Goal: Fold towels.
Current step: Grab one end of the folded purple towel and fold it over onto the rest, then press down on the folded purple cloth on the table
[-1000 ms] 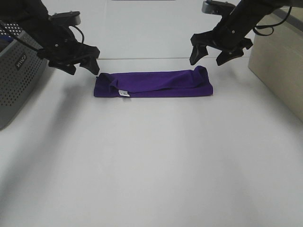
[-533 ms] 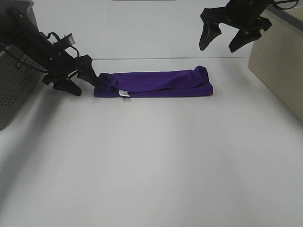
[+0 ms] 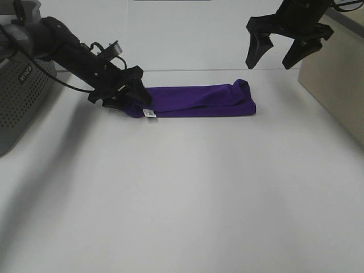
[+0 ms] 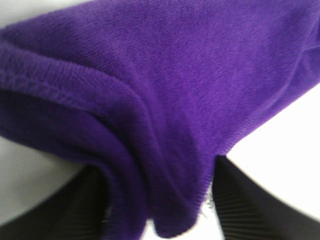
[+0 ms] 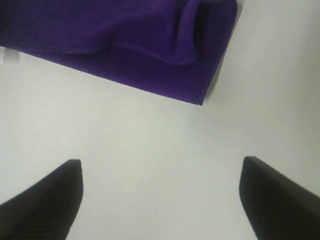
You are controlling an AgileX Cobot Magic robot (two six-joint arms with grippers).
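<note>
Left gripper (image 3: pixel 135 101), low on the white tabletop (image 3: pixel 182 199), straddles the left end of the deep purple microfibre towel (image 3: pixel 199 99), a long folded band with a small white tag (image 3: pixel 149 112) at its near edge. I cannot tell whether the fingers pinch it. Farther back, the right gripper (image 3: pixel 268 63) hangs wide open above the towel's right end.

One towel (image 3: pixel 199 100), basket (image 3: pixel 23 99) and box (image 3: pixel 333 85); two pincers (image 3: pixel 133 101) (image 3: pixel 268 65)
</note>
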